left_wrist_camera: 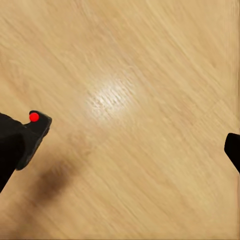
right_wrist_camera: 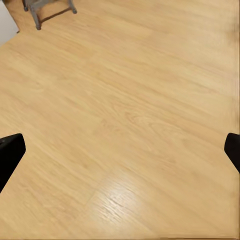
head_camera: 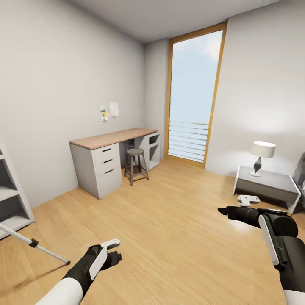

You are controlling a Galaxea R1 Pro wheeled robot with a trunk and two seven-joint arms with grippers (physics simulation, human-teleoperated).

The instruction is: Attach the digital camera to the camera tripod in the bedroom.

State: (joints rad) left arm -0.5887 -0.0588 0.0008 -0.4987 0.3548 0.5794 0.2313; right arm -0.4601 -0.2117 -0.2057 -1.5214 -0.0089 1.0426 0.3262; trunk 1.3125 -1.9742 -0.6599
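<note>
The digital camera point(left_wrist_camera: 34, 131) is a black box with a red dot, pressed against one finger of my left gripper point(head_camera: 112, 253), which carries it above the wood floor. The opposite fingertip point(left_wrist_camera: 233, 151) shows across a wide gap. One silver leg of the camera tripod point(head_camera: 34, 243), with a black joint and foot, slants across the floor at the lower left, left of that gripper; its head is out of view. My right gripper point(head_camera: 224, 210) hangs open over bare floor at the right, its fingertips point(right_wrist_camera: 10, 156) wide apart with nothing between them.
This is the bedroom with a light wood floor point(head_camera: 169, 220). A grey shelf unit point(head_camera: 10, 199) stands at the far left, a desk with drawers point(head_camera: 101, 163) and a stool point(head_camera: 135, 163) at the back wall, a tall window point(head_camera: 192, 97) behind, and a low nightstand point(head_camera: 267, 186) with a lamp point(head_camera: 261, 156) at the right.
</note>
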